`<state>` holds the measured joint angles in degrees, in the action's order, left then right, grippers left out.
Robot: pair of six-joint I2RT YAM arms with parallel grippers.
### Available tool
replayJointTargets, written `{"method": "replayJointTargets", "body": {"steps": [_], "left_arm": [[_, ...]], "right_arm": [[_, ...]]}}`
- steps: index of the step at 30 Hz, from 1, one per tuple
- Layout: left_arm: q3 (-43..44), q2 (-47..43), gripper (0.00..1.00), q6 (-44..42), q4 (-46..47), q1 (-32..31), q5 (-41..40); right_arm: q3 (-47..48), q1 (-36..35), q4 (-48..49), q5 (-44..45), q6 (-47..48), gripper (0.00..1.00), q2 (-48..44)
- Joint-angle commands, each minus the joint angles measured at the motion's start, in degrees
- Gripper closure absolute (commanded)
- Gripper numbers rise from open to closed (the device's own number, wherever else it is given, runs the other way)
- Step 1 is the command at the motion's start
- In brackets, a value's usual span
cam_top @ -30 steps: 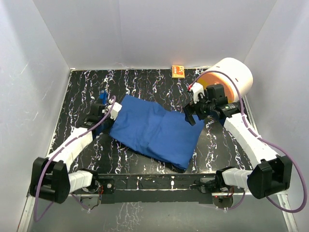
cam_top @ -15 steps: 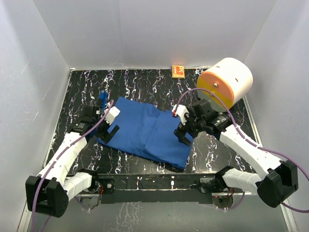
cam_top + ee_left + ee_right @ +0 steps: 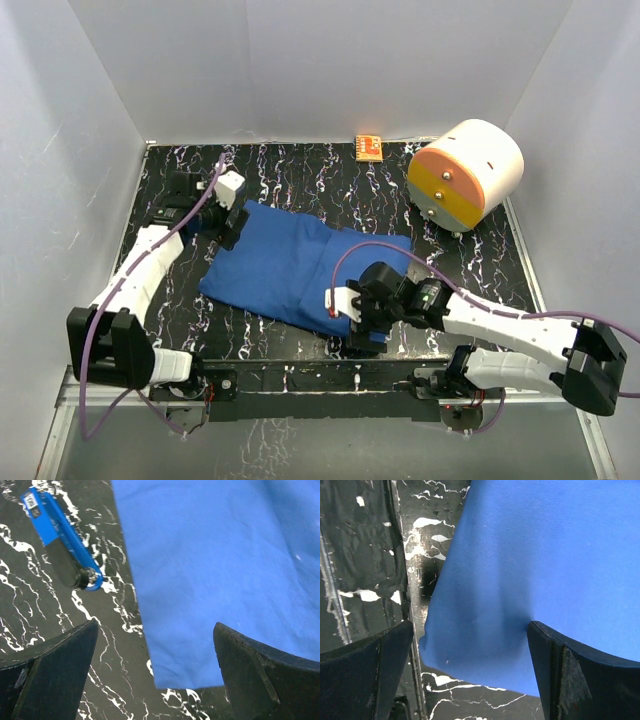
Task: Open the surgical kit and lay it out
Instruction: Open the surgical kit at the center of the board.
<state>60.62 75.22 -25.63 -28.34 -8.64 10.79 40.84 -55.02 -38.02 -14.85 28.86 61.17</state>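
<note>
The black, white-veined tabletop (image 3: 300,170) is carrying everything, and the kit (image 3: 290,265) is lying across its middle as a blue cloth bundle, folded shut, slanting from the far left toward the near right, with its near-right corner reaching the tabletop's near edge. None of what is inside it is showing. The white-and-orange cylinder (image 3: 470,170) is resting on its side in the far right corner, its orange face turning toward the near left, well apart from the kit. The left arm (image 3: 140,280) is reaching up along the left edge, and the right arm (image 3: 500,320) is stretching leftward along the near edge. The left fingers (image 3: 231,230) are standing wide apart over the kit's left side and are gripping nothing; in the left wrist view the cloth's corner is lying between them. The right fingers (image 3: 356,338) are also standing wide apart, empty, over the kit's near-right corner, one over the cloth and the other over the near edge; whether they are touching the cloth I cannot tell. A blue strip (image 3: 65,550) with a dark, metal-tipped piece on it is lying on the tabletop just beside the kit's left side, not touching it. A small orange box (image 3: 368,147) is sitting at the far edge, left of the cylinder.
</note>
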Motion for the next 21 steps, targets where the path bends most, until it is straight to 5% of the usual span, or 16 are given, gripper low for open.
{"method": "replayJointTargets", "body": {"steps": [1, 8, 13, 21], "left_arm": [[4.69, 3.16, 0.01, 6.15, 4.39, 4.11, 1.31], [5.29, 6.4, 0.01, 8.57, 7.3, 5.57, 0.14], [4.6, 7.82, 0.01, 8.87, 8.36, 5.57, 0.58], [5.59, 11.1, 0.02, 10.94, 9.44, 5.57, -1.2]], "right_arm": [[-4.12, -3.64, 9.03, 9.04, 1.2, 0.02, -0.96], [-7.17, -2.65, 16.95, 23.52, 2.51, 0.02, 3.76], [-2.79, 9.86, 17.76, 14.78, 5.72, 0.03, 8.27], [3.97, 13.17, 23.47, 14.96, 6.99, 0.04, 19.33]]}}
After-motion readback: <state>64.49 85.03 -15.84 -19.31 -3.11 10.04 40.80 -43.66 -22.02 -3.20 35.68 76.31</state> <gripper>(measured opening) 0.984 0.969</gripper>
